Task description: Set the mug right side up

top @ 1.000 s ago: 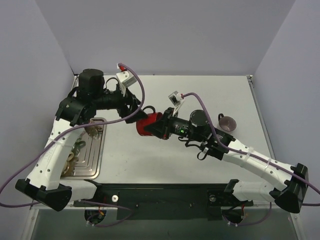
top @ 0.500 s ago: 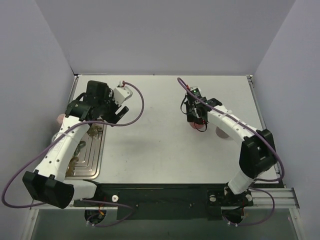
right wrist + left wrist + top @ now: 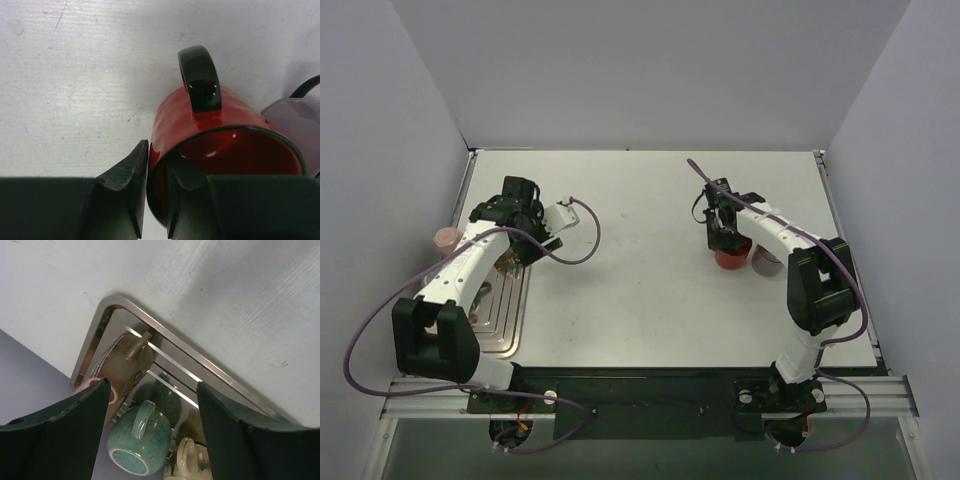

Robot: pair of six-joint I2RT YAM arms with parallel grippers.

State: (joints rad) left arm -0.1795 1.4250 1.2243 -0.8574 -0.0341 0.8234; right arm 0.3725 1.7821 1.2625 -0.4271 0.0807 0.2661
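Observation:
A red mug [image 3: 731, 256] with a black handle [image 3: 199, 75] stands mouth up on the white table at the right; it also shows in the right wrist view [image 3: 210, 130]. My right gripper [image 3: 724, 236] is shut on its rim, one finger outside the wall and one inside [image 3: 156, 185]. My left gripper [image 3: 516, 243] is open and empty above the metal rack [image 3: 506, 300] at the left. In the left wrist view its fingers [image 3: 60, 435] frame a teal mug [image 3: 139, 437] lying in the rack.
A grey-purple mug [image 3: 766, 262] stands right beside the red one [image 3: 300, 112]. The rack [image 3: 112, 310] also holds a cream mug [image 3: 192, 460] and a brown one [image 3: 125, 362]. A pink cup [image 3: 447, 240] sits at the table's left edge.
My right gripper carried the red mug from the table's middle to the right and set it mouth up by the grey mug. My left gripper drew back left over the rack.

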